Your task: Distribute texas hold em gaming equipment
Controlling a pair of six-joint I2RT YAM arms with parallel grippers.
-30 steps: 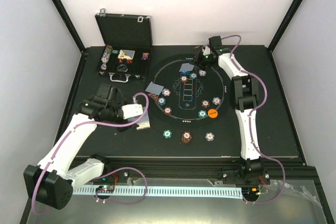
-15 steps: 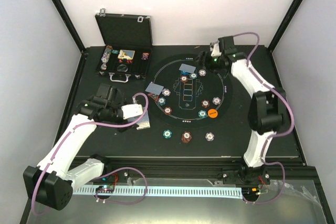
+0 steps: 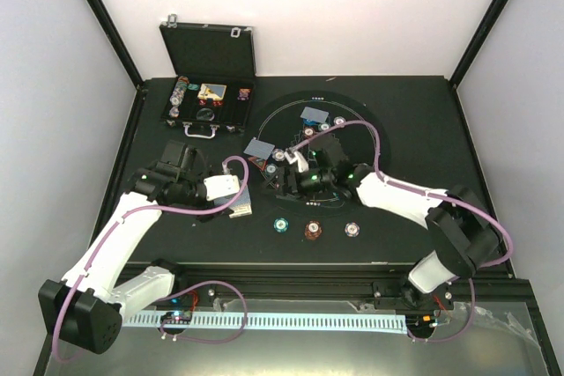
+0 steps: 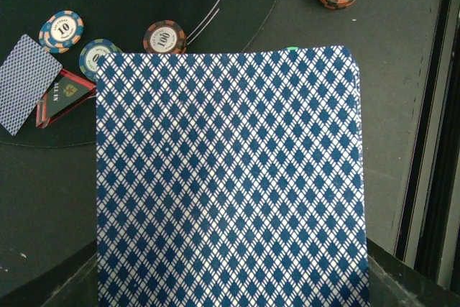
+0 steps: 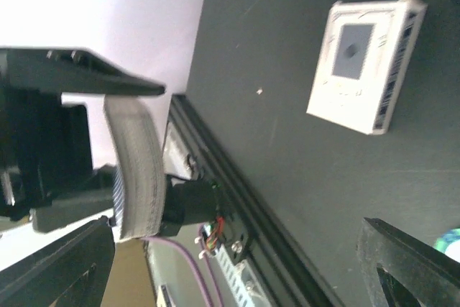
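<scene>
1. Top external view: the right arm lies low across the round mat (image 3: 284,119), reaching toward its left rim over the chips and cards laid inside the outline. Risk, as judged: the forearm or its purple cable sweeps a laid piece out of place on any low move.
2. Deck of blue-backed cards (image 4: 230,177): held in the air just off the mat's left rim, back up. Risk, as judged: a pinch on the top card takes two or more, or a push on the deck's edge fans it and spills cards onto the bench (image 3: 441,129).
3. White card box (image 5: 363,66): flat on the bench just outside the mat's near-left rim, beside the deck. Risk, as judged: it gets nudged by a reach that comes in too low.
4. Left gripper (image 3: 222,189): closed on the deck's near end, touching nothing else.
5. Right gripper (image 5: 237,235): fingers spread wide with nothing between them, touching nothing. It faces the deck's edge and is apart from it.
6. Already laid: teal chip (image 3: 281,224), red-brown chip (image 3: 313,230) and white chip (image 3: 352,230) in a row just outside the mat's near rim. The red triangle marker (image 4: 65,95) touches a single card (image 4: 27,83) at the left rim.
</scene>
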